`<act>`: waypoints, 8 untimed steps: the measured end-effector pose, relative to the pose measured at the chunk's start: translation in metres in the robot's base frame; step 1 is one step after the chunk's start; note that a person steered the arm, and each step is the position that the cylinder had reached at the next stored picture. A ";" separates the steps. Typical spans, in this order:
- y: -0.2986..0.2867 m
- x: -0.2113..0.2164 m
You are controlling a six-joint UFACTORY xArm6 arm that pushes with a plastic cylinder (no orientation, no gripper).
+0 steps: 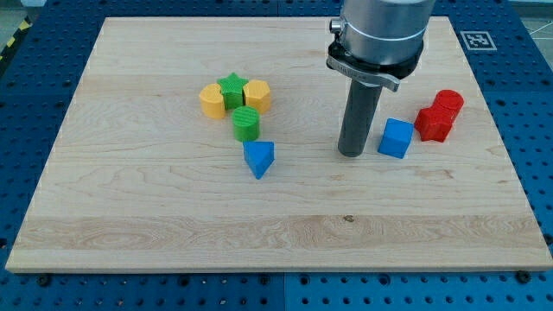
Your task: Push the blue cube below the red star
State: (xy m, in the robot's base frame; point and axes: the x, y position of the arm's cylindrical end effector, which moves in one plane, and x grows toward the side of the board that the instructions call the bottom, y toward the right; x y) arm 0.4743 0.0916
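The blue cube (396, 138) lies on the wooden board at the view's right. The red star (432, 123) sits just to its right, nearly touching it, with a red cylinder (448, 103) behind the star toward the view's top. My tip (351, 153) rests on the board just left of the blue cube, a small gap between them. The rod rises from it to the grey arm body at the view's top.
A blue triangular block (258, 159) lies near the middle. Above it stand a green cylinder (246, 123), a green star (232, 89), a yellow hexagon block (212, 100) and a yellow block (257, 95), clustered together. The wooden board (130, 216) is edged by a blue perforated table.
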 end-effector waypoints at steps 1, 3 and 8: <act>0.012 -0.017; 0.018 -0.025; 0.062 -0.009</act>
